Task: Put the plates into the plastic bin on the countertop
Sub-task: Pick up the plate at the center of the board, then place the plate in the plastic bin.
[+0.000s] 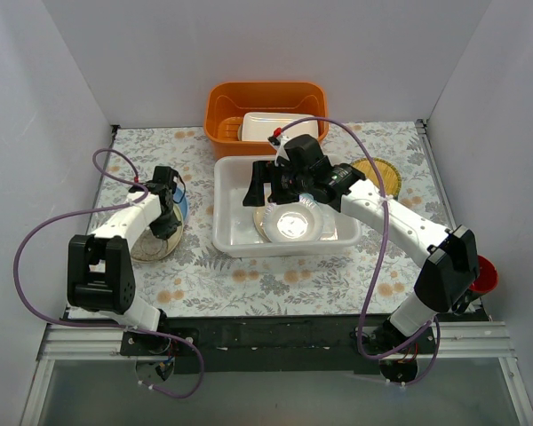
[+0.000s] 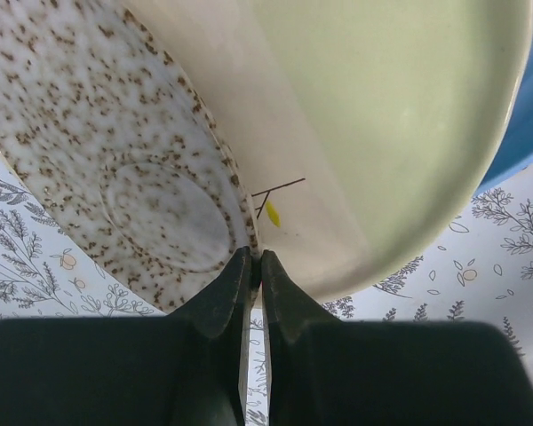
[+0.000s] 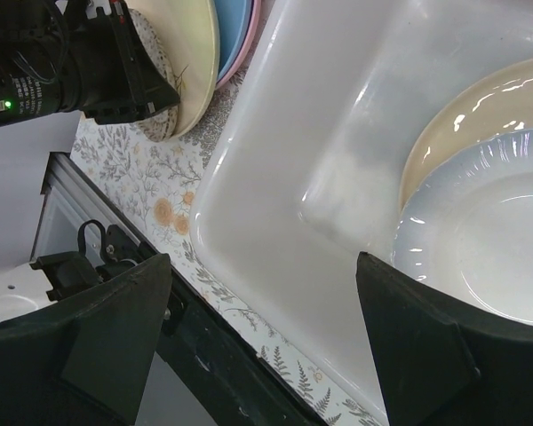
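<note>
My left gripper (image 2: 256,257) is shut on the rim of a cream speckled plate (image 2: 115,133), which stands tilted up on edge. It belongs to the pile of plates (image 1: 151,244) at the left of the countertop (image 1: 275,275). A light blue plate (image 3: 231,27) and a pink plate (image 3: 250,27) lie behind it. The plastic bin (image 1: 224,241) sits mid-table and holds a white scalloped plate (image 3: 489,231) on top of a cream plate (image 3: 453,133). My right gripper (image 3: 262,266) hangs open over the bin's left half with nothing between its fingers.
An orange tub (image 1: 266,102) with a small white box (image 1: 280,124) stands behind the bin. A yellow woven-pattern plate (image 1: 377,173) lies right of the bin. A red-brown plate (image 1: 486,275) sits at the table's right edge by the right arm. White walls enclose three sides.
</note>
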You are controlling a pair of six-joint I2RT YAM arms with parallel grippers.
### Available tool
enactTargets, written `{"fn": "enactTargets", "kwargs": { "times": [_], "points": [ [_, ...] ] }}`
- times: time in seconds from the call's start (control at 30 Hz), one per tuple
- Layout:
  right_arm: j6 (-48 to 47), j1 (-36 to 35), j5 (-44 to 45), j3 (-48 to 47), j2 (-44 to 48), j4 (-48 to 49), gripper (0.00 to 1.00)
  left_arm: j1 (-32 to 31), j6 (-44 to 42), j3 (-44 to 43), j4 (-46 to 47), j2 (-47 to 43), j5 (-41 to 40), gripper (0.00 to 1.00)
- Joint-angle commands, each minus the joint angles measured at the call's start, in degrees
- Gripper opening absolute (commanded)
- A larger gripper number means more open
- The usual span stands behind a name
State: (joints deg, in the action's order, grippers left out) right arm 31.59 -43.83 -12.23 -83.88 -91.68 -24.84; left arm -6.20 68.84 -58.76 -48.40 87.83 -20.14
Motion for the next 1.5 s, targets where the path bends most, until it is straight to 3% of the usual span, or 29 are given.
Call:
{"fn": "enactTargets", "kwargs": {
  "times": [0.0, 0.53, 0.97, 1.47],
  "points": [
    [0.6, 0.3, -0.8, 0.5, 1.5, 2.5, 0.91, -0.2, 0.3, -1.5, 0.3, 0.0, 0.3, 0.0],
    [1.0, 0.4, -1.9, 0.9, 1.8, 3.6, 0.91, -0.1, 0.3, -14.2, -6.3, -3.3, 3.4, 0.0],
    [1.7, 0.4, -2.7, 2.6, 2.7, 5.7, 0.92, -0.2, 3.1, -20.5, -9.3, -7.5, 11.9, 0.0],
    [1.5, 0.4, -2.1, 2.5, 2.9, 5.1, 0.93, -1.9, 3.7, -24.0, -10.6, -7.1, 13.3, 0.0]
  ]
}}
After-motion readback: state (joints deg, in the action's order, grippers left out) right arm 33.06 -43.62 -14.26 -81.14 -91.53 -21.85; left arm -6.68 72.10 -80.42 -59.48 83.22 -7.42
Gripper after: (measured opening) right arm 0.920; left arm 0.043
